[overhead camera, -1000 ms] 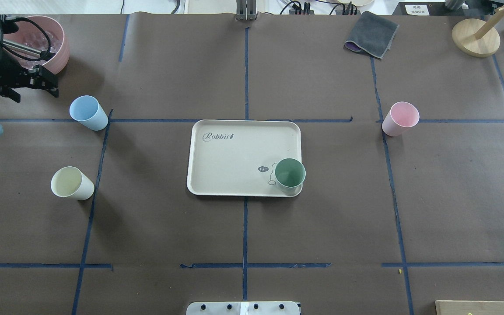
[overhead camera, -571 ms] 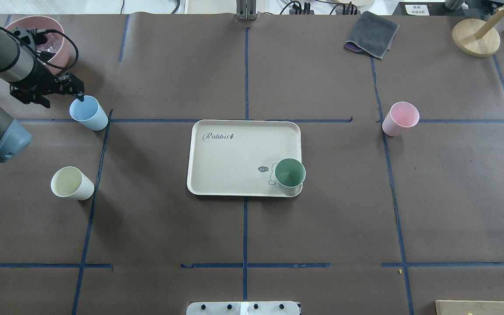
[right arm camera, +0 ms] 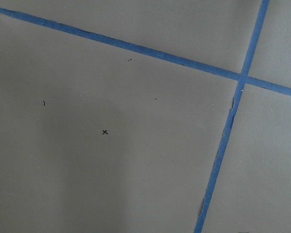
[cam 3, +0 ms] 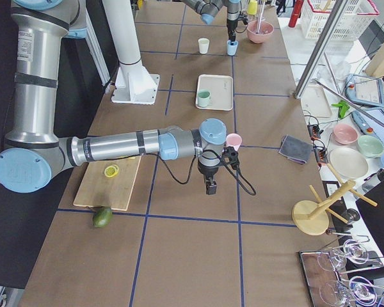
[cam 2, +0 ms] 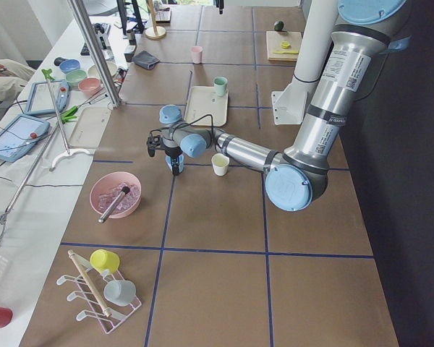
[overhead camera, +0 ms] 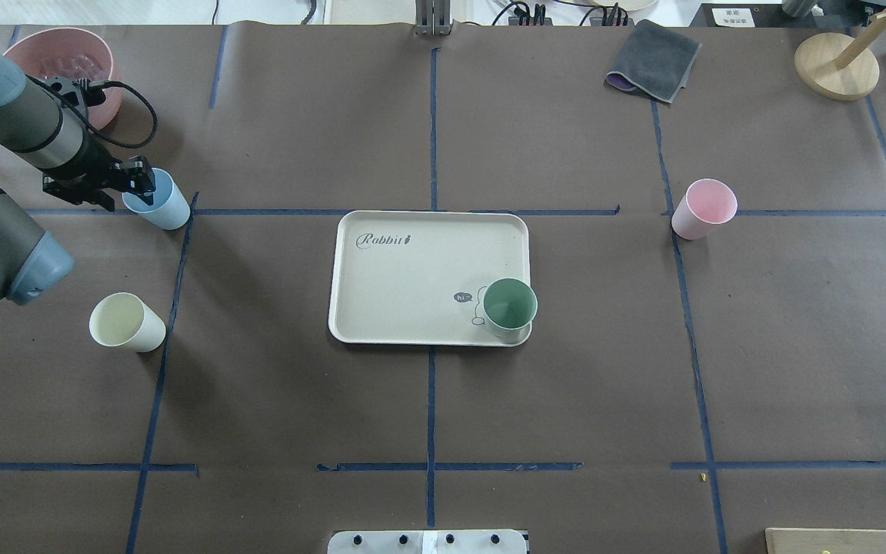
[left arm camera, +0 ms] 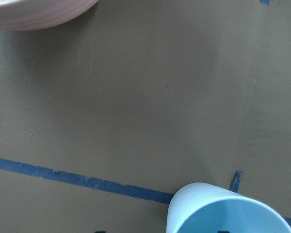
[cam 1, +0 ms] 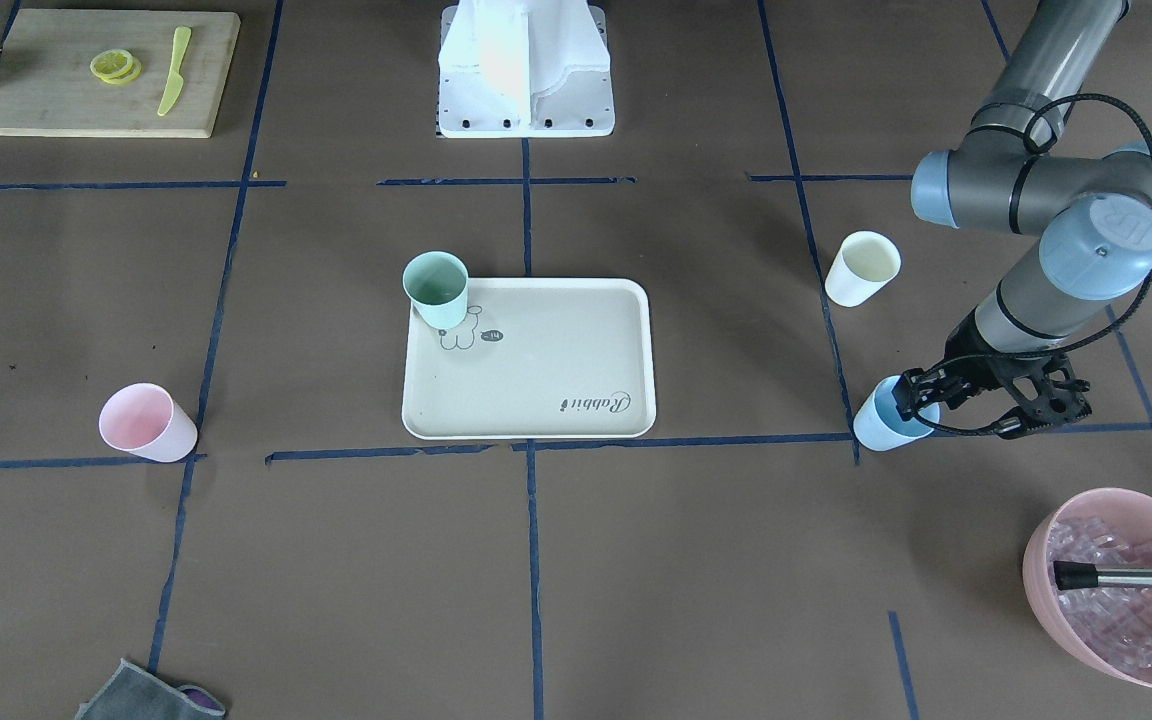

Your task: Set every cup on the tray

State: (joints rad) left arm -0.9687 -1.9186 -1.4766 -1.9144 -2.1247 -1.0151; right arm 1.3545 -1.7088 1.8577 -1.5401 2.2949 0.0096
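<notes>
Near to far from the robot's side:

- Cream cup [overhead camera: 126, 323]: on the table [overhead camera: 297, 400], near left, off the tray. Upright, mouth up, long axis vertical.
- Tray [overhead camera: 412, 277]: flat at table centre, long axis left-right. "Rabbit" script sits at the far-left corner.
- Mint green cup [overhead camera: 510, 308]: upright in the tray's near-right corner, covering part of the bear drawing.
- Blue cup [overhead camera: 164, 206]: further out on the left, upright on the table, well apart from the tray.
- Left gripper [overhead camera: 143, 185]: at the blue cup's rim, coming in from the outboard side.
  - In overhead the fingers and wrist hide the rim's outboard part.
  - The left wrist view cuts the cup off at the bottom edge. Only two dark slivers of fingertip show there, one inside the mouth and one outside the wall.
  - So the jaws are spread and straddle the cup wall. Contact with the cup can't be confirmed.
- Pink cup [overhead camera: 703, 208]: about the same depth on the right, upright on the table, well apart from the tray.
- Right gripper [cam 3: 210, 187]: seen clearly only in the right side view, pointing down over the table near the pink cup, apart from it.
  - Jaw state: open.
  - Its wrist view shows only brown paper, blue tape and a pale sliver at the left edge.
- Pink bowl [overhead camera: 104, 88]: farthest, at the far-left corner, partly hidden by the left arm in overhead. It is clipped to a sliver in the left wrist view.
</notes>
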